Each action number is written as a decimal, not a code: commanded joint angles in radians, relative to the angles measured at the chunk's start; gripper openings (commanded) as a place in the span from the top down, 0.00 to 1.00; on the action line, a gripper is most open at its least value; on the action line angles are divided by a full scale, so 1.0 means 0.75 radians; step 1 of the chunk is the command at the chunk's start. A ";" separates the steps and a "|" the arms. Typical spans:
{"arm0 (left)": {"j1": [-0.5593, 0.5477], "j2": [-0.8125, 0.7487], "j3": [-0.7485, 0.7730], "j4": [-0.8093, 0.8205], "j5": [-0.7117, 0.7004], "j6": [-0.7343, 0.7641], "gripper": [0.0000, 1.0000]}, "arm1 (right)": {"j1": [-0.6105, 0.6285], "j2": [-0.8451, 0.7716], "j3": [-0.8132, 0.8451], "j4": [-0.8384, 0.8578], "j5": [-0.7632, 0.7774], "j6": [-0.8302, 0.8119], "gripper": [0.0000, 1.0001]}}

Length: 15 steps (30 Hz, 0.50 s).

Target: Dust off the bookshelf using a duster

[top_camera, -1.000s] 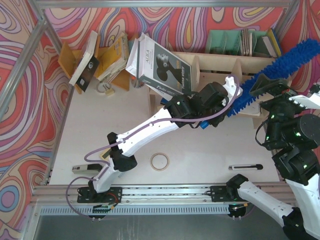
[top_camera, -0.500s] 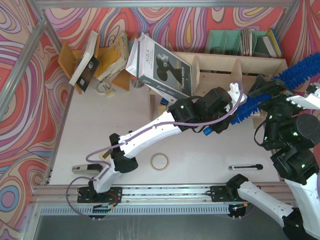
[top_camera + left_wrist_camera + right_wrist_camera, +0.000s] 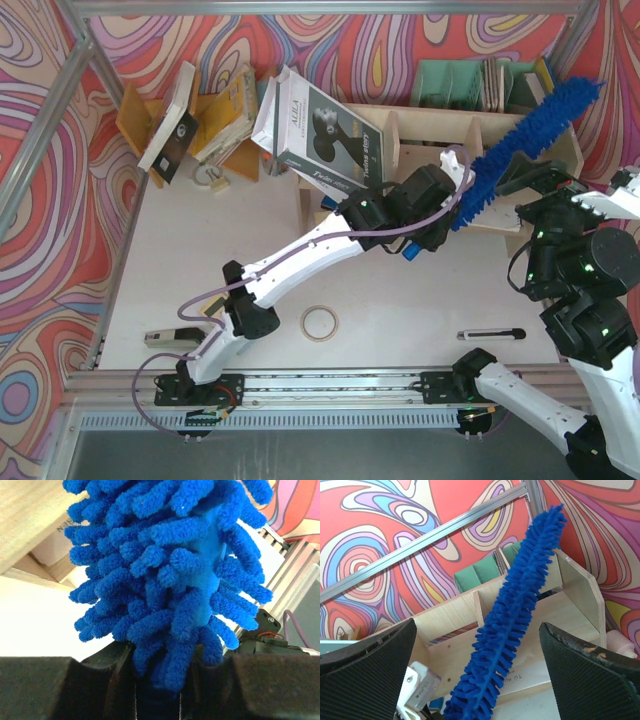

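Now the duster (image 3: 520, 150), clamped in the left claw (image 3: 160, 667), has been swung across the bookshelf (image 3: 430, 130): dusting is judged underway. The right claw (image 3: 477, 625) is held wide, empty.

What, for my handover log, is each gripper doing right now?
Left gripper: closed on the duster, near its handle end.
Right gripper: open, holding nothing.
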State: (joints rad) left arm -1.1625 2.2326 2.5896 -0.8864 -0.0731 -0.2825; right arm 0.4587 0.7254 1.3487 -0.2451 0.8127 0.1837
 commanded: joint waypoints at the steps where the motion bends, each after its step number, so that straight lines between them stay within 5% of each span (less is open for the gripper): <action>1: -0.012 0.047 0.034 0.034 0.059 -0.041 1.00 | 0.002 -0.013 -0.019 0.006 0.029 0.001 0.01; 15: -0.095 0.077 0.035 0.014 0.125 -0.002 1.00 | 0.002 -0.015 -0.042 0.011 0.040 0.000 0.01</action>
State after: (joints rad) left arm -1.1931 2.2799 2.5977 -0.8879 -0.0109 -0.3065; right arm 0.4587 0.7254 1.3254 -0.2451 0.8196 0.1833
